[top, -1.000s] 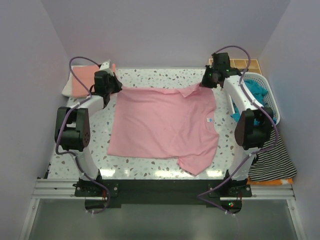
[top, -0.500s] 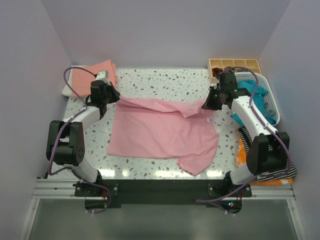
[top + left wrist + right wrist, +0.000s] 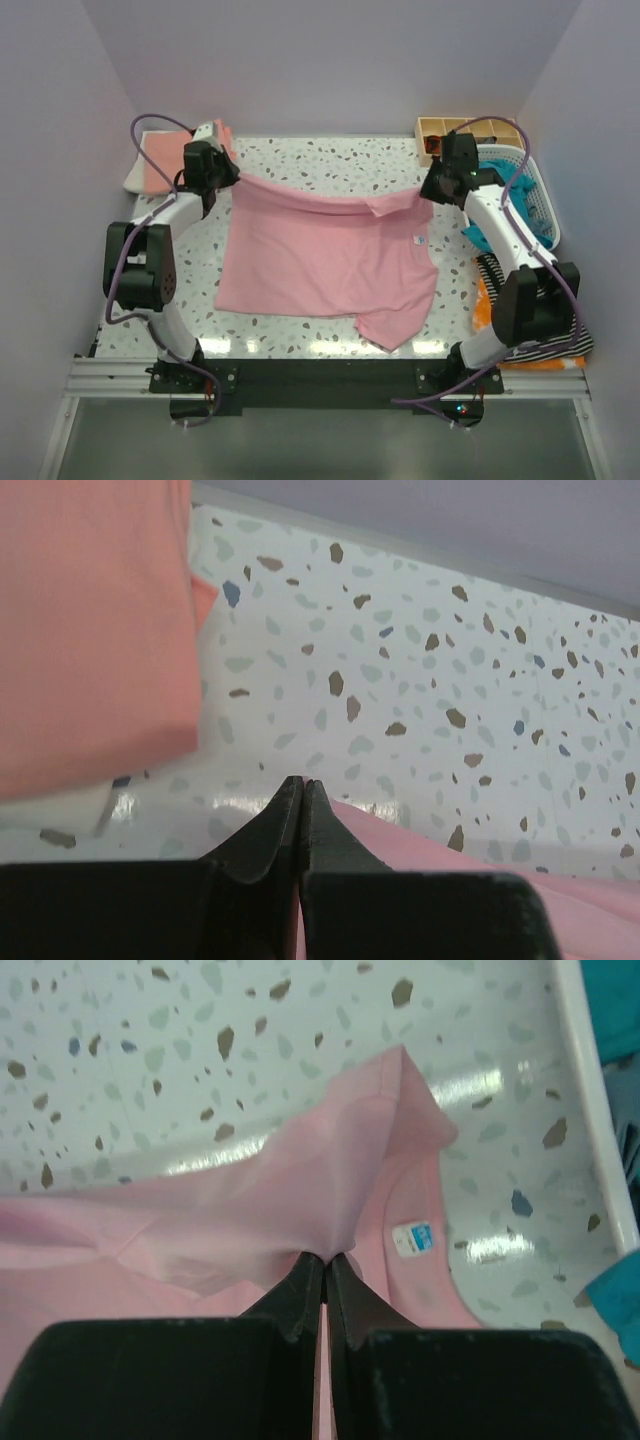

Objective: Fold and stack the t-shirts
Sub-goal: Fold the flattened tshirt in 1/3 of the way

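Note:
A light pink t-shirt point(image 3: 325, 255) lies spread on the speckled table, its white neck label point(image 3: 421, 240) at the right. My left gripper point(image 3: 222, 178) is shut on the shirt's far left edge and my right gripper point(image 3: 427, 192) is shut on its far right edge. The far edge hangs lifted between them. In the left wrist view the jaws point(image 3: 302, 785) are closed with pink cloth point(image 3: 400, 840) beside them. In the right wrist view the jaws point(image 3: 326, 1258) pinch a bunch of pink cloth point(image 3: 280, 1210) near the label point(image 3: 412, 1239). A folded salmon-orange t-shirt point(image 3: 165, 160) lies at the far left.
A white basket point(image 3: 528, 190) with teal cloth point(image 3: 515, 185) stands at the right. A wooden compartment tray point(image 3: 470, 128) sits behind it. Striped cloth point(image 3: 545, 320) and orange cloth point(image 3: 488, 300) lie at the right near edge. Grey walls close the back and sides.
Both grippers stayed shut on the shirt's far edge and now hold it raised and stretched between them.

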You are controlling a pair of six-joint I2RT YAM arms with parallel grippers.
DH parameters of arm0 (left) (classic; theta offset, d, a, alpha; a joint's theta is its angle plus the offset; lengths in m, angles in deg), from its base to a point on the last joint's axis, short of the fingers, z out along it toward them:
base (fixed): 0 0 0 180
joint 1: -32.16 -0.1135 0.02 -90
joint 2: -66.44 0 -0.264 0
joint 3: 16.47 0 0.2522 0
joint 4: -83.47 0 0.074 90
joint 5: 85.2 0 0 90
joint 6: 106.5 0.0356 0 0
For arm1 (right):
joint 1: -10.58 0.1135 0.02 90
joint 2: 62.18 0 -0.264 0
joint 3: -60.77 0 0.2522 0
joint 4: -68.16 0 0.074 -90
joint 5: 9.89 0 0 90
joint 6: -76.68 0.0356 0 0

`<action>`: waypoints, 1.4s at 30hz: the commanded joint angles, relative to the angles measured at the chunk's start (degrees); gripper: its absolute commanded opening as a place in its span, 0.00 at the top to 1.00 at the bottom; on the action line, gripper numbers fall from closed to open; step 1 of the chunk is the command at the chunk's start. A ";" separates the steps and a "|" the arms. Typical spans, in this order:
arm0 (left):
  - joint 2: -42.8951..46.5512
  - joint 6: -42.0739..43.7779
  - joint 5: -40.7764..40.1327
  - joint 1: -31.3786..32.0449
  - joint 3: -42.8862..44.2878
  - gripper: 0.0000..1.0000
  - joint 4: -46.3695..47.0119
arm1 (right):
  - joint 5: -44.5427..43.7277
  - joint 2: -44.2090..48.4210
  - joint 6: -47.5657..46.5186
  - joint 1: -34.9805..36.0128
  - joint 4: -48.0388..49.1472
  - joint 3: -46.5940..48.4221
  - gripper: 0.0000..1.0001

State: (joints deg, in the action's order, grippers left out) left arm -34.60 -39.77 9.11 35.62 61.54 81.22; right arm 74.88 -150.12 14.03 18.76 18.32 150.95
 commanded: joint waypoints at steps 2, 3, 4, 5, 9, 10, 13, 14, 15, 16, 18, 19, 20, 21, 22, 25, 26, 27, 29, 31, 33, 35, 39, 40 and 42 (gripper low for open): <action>-8.54 2.70 3.32 -1.44 10.44 1.00 3.87 | -6.72 -7.41 -0.81 -0.98 9.08 7.94 1.00; -9.87 2.53 3.85 -1.79 11.33 1.00 5.35 | -6.11 -10.12 -0.72 -1.24 9.79 8.47 1.00; -11.28 2.35 5.34 -1.88 12.99 1.00 6.15 | -5.32 -11.36 -0.72 -1.33 11.10 9.00 1.00; -14.07 2.00 6.66 -2.14 14.05 1.00 6.68 | -4.53 -12.68 -0.72 -1.50 11.46 10.49 1.00; -19.89 0.95 12.72 -2.59 18.19 1.00 7.91 | -1.63 -16.99 -0.28 -1.59 14.19 12.34 1.00; -20.51 0.59 13.26 -2.59 18.89 1.00 8.35 | -0.75 -17.78 -0.20 -1.77 14.71 12.78 1.00; -21.75 0.06 14.23 -2.59 18.81 1.00 9.23 | 1.53 -17.53 -0.46 -1.77 14.81 13.22 1.00; -21.58 0.06 14.05 -2.59 18.72 1.00 9.32 | 1.72 -17.09 -0.55 -1.68 14.63 12.96 1.00; -21.31 0.06 13.79 -2.67 18.37 1.00 9.24 | 1.98 -16.57 -0.55 -1.68 14.46 12.61 1.00; -20.35 0.24 13.79 -2.67 17.76 1.00 9.15 | 1.98 -15.08 -0.63 -1.77 14.45 11.57 1.00; -19.21 0.50 13.27 -2.76 16.79 1.00 8.97 | 1.89 -13.23 -0.98 -1.77 14.10 10.59 1.00; -17.72 0.59 13.17 -2.76 15.66 1.00 8.88 | 1.98 -11.74 -1.25 -1.77 13.49 9.89 1.00; -16.84 0.59 13.00 -2.76 14.95 1.00 8.71 | 2.50 -11.12 -1.42 -1.68 12.79 9.80 1.00; -15.96 0.59 12.74 -2.76 13.29 1.00 8.71 | 2.86 -10.59 -1.69 -1.68 12.00 9.80 1.00; -13.95 0.33 12.56 -2.76 12.31 1.00 8.79 | 3.47 -9.97 -1.69 -1.77 10.51 9.19 1.00; -9.64 -0.37 12.47 -2.76 7.57 1.00 9.67 | 5.15 -7.86 -1.34 -1.77 7.26 7.00 1.00; -8.49 -0.38 12.30 -2.76 6.34 1.00 9.41 | 6.89 -6.82 -1.16 -1.68 6.12 6.38 1.00; -7.35 -0.55 11.42 -2.76 3.89 1.00 9.06 | 7.77 -6.28 -1.25 -1.68 4.36 5.59 1.00; -4.01 -0.90 10.89 -2.76 1.51 1.00 8.18 | 8.40 -4.53 -1.16 -1.68 3.30 2.25 1.00; -0.85 -0.99 9.84 -2.76 -1.92 1.00 7.92 | 8.66 -1.89 -1.08 -1.68 2.42 -1.52 1.00; 0.92 -1.25 8.96 -2.76 -4.47 1.00 6.87 | 7.53 -0.31 -1.07 -1.60 1.28 -4.77 1.00; 2.77 -1.52 8.69 -2.67 -5.97 1.00 5.64 | 7.08 -0.04 -1.16 -1.68 -0.22 -6.28 1.00; 4.62 -1.52 5.97 -2.67 -10.27 1.00 3.79 | 7.34 0.31 -0.64 -1.68 -0.84 -10.58 1.00; 4.70 -1.78 5.53 -2.67 -10.81 1.00 3.26 | 7.00 0.14 -0.55 -1.59 -0.75 -11.03 1.00; 4.09 -2.04 5.26 -2.67 -12.64 1.00 2.82 | 6.90 0.05 -0.20 -1.68 -0.57 -12.08 1.00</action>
State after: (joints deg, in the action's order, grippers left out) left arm -31.49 -40.97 16.92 33.31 52.23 85.72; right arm 81.57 -152.00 13.53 17.26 18.60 140.37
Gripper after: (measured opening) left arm 0.021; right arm 0.011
